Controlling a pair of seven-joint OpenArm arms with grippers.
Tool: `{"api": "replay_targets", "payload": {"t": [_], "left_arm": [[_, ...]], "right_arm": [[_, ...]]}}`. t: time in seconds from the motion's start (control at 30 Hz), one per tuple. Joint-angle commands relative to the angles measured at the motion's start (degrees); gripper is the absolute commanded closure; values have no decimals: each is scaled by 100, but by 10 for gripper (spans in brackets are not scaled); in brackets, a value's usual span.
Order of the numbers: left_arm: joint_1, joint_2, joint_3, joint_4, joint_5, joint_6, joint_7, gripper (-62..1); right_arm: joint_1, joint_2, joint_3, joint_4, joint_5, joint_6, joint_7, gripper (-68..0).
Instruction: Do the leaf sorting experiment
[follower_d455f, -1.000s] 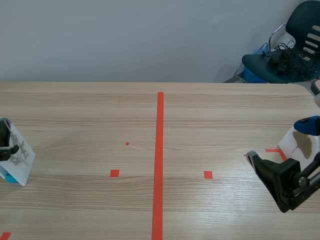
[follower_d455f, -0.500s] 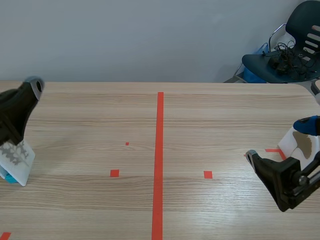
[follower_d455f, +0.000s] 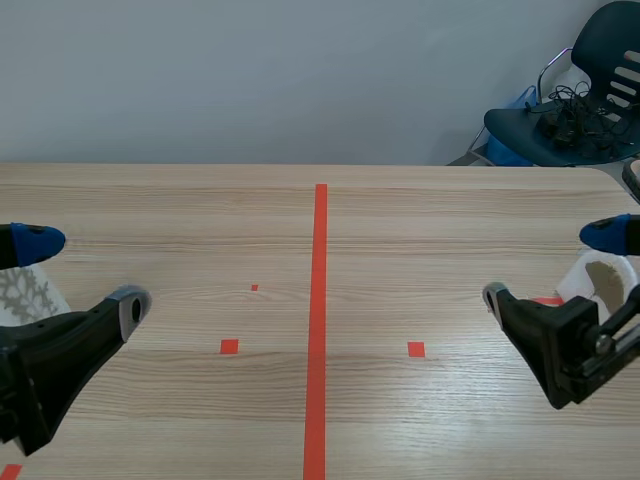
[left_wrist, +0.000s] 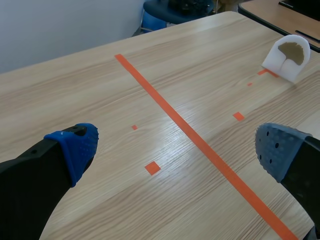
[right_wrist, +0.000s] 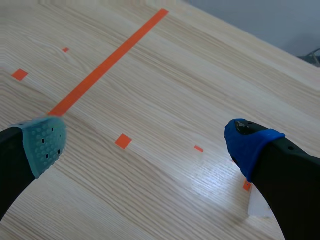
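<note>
white cards are standing at opposite ends of the wooden table (follower_d455f: 420, 220): the pale-leaf card (follower_d455f: 22, 297) is sitting just behind the left gripper (follower_d455f: 85, 272), the brown-leaf card (follower_d455f: 598, 283) just beside the right gripper (follower_d455f: 550, 265). both grippers are hovering with fingers spread wide, holding nothing. sorting is appearing already under way; the left gripper has just drawn back from the pale-leaf card.

The left gripper (follower_d455f: 82, 272) is off the left leaf card (follower_d455f: 22, 296), where it sits 1 second ago. It rises toward the table's far side 0.5 seconds ago and now hangs nearer the middle, its 2 fingers spread wide, the arm covering the card's lower half. The right gripper (follower_d455f: 549, 265) shifts slightly away from the robot and toward the red centre line (follower_d455f: 320, 300).
</note>
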Motion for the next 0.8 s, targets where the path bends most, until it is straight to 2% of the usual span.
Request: {"api": "replay_targets", "payload": {"t": [0.0, 0.3, 0.77], "left_arm": [[-66, 42, 111, -20, -61, 9, -55, -623], [-83, 42, 501, -20, -59, 9, -105, -623], [-83, 42, 516, -20, -57, 13, -105, -623]], "right_arm": [[31, 48, 155, 232, 55, -2, 66, -679], [35, 46, 221, 291, 55, -2, 20, -679], [35, 46, 221, 289, 50, -2, 20, -679]]}}
